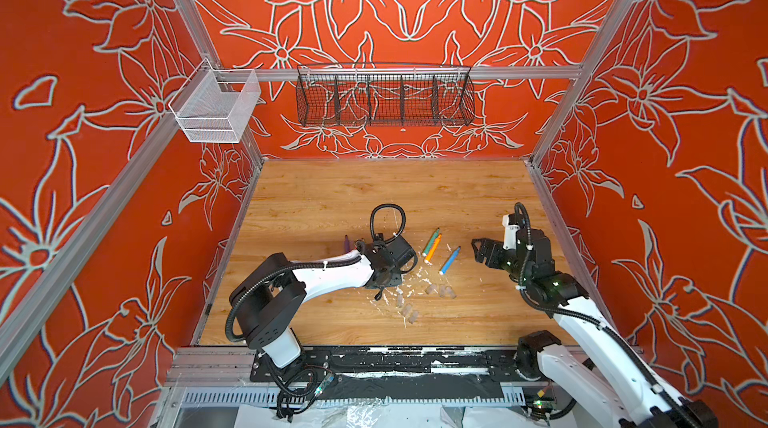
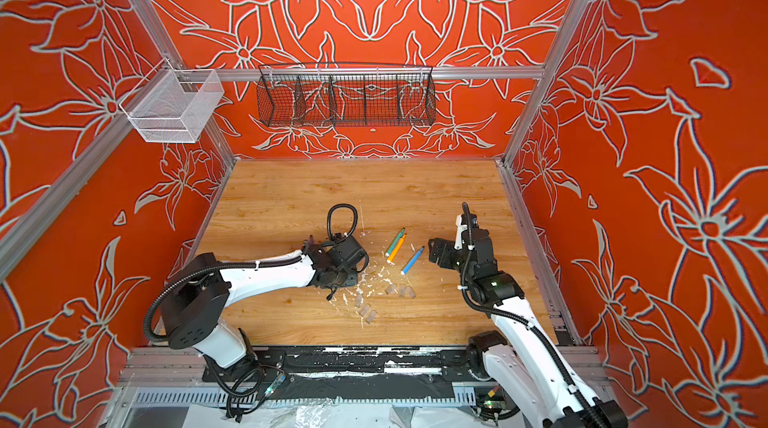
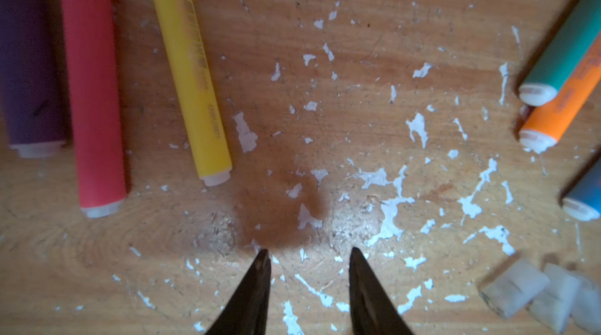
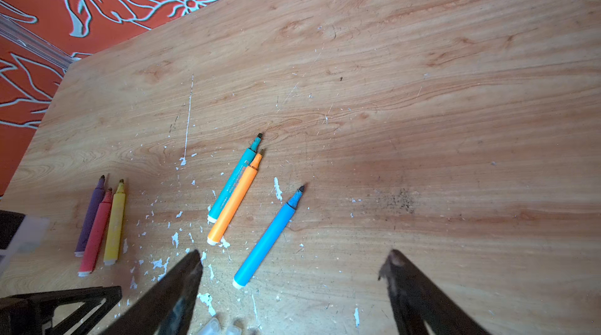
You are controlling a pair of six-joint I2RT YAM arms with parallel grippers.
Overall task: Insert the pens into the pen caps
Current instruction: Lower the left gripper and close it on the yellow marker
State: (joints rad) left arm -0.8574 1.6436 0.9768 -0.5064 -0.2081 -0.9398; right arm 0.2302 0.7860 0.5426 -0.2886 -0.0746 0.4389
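Six uncapped pens lie flat on the bench [image 4: 422,73]. The purple pen [image 4: 91,216], pink pen [image 4: 97,235] and yellow pen [image 4: 115,222] lie side by side. The green pen [image 4: 232,183] and orange pen [image 4: 234,203] touch along their length, with the blue pen [image 4: 270,239] just beside them. The clear pen caps [image 1: 446,292] lie loose in two small clusters toward the front edge, apart from the pens. The left hand [image 3: 309,252] is low over flecked wood between the two pen groups, its jaws partly apart and empty. The right hand [image 4: 294,255] is near the blue pen, its jaws wide apart and empty.

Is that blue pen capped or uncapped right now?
Uncapped: the blue pen lies flat, and its dark tip is fully bare.
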